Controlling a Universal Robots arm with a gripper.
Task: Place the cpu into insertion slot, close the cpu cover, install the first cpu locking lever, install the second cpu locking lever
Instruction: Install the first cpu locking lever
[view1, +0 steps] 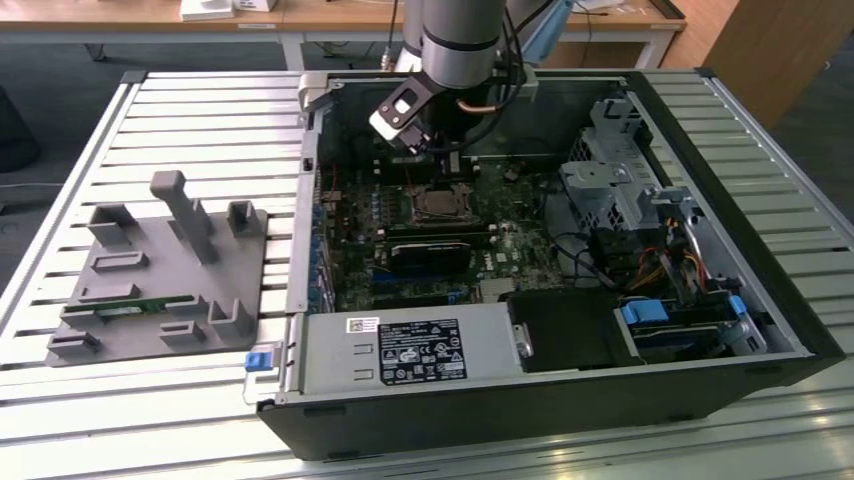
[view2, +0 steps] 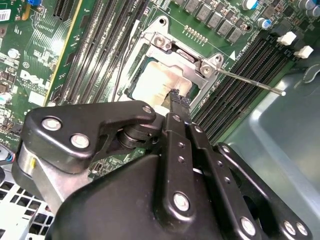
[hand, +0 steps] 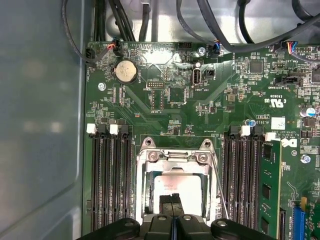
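As the gripper (hand: 172, 201), closed tight on nothing, was held just above it, the cpu (hand: 184, 186) was seen seated in the insertion slot (hand: 148, 195) under the cpu cover (hand: 172, 156), and judged light, rigid, fragile, best gripped by its edges.

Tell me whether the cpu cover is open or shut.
Shut: in the first wrist view the cpu cover lies flat, its window framing the seated cpu.

Open computer case (view1: 534, 395) fills the worktop's (view1: 200, 105) middle and reaches toward the exterior view's right, with a fixture block (view1: 134, 290) near the left edge. Inside, the cpu (hand: 176, 186) lies in the insertion slot (hand: 148, 196) between memory slots (hand: 110, 180), the hand (hand: 172, 201) just above.
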